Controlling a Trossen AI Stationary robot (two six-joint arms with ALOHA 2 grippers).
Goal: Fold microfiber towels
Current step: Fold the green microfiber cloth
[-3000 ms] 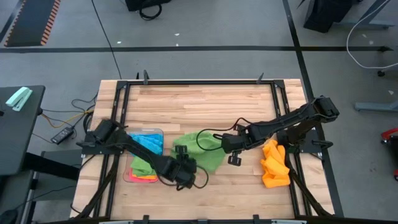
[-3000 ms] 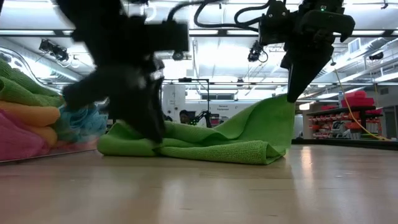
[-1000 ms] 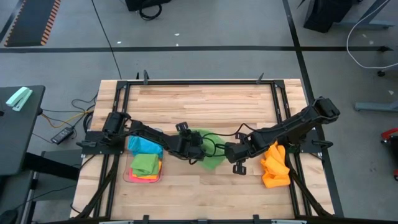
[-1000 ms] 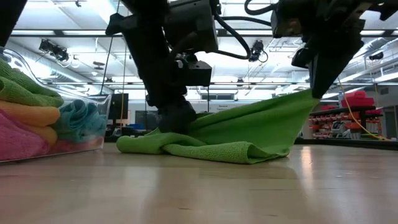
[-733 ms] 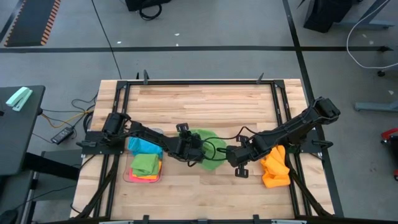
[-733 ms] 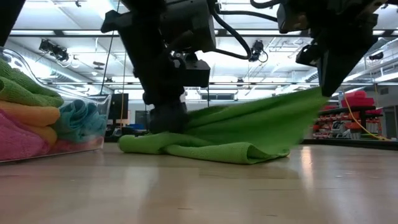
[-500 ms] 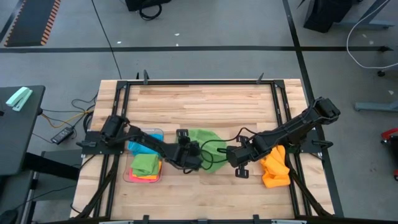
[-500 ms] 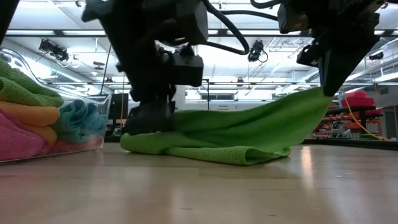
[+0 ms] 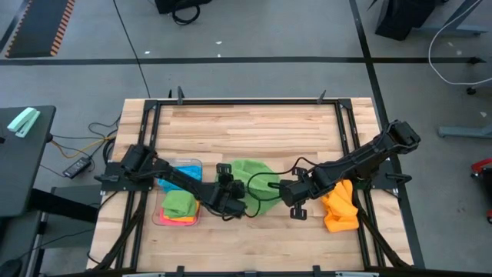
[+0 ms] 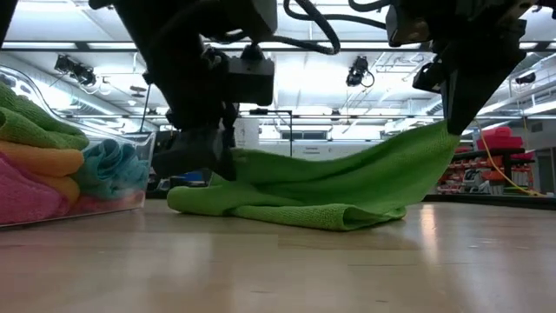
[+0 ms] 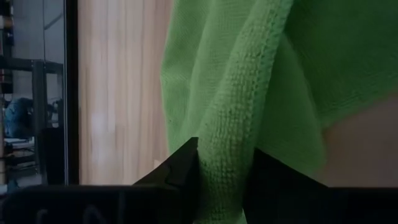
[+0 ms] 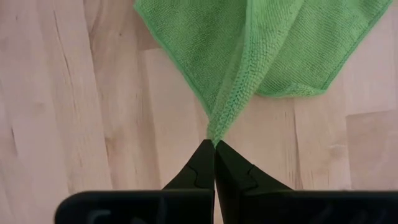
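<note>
Left gripper (image 9: 233, 201) farther from the front edge, green towel (image 9: 252, 175) stretched.

Green towel (image 9: 251, 174) mid-table, two corners lifted, middle sagging; orange towels (image 9: 339, 203) heaped at right edge.

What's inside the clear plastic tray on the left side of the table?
The clear plastic tray holds a stack of cloths: a green towel on top, orange and pink beneath it, a blue towel at the far end. Anything under them is covered.

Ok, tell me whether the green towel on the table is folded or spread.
Neither: the green towel is bunched, one part on the table, two edges lifted by the left gripper and right gripper.
</note>
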